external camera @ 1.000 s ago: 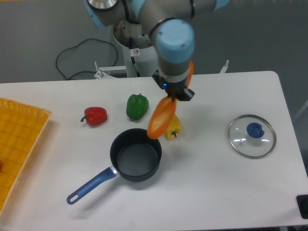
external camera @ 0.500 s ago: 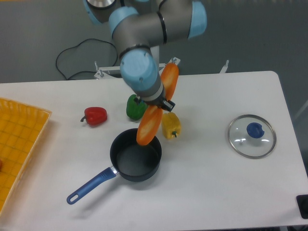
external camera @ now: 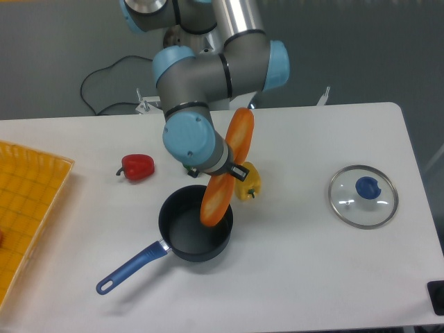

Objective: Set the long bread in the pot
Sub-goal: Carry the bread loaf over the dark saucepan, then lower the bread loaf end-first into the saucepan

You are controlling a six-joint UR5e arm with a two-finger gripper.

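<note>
Claw (external camera: 229, 168) clamps the smooth, round-ended long bread (external camera: 227, 170) — tilted over the round, dark pot (external camera: 195, 223).

The arm (external camera: 208, 62) is built of thick grey tubular links, one upper section polished silver, joined by fat round joints with pale blue end caps. A small black fitting sits at the wrist (external camera: 208, 163). A black cable (external camera: 104, 83) loops behind its white base.
</note>
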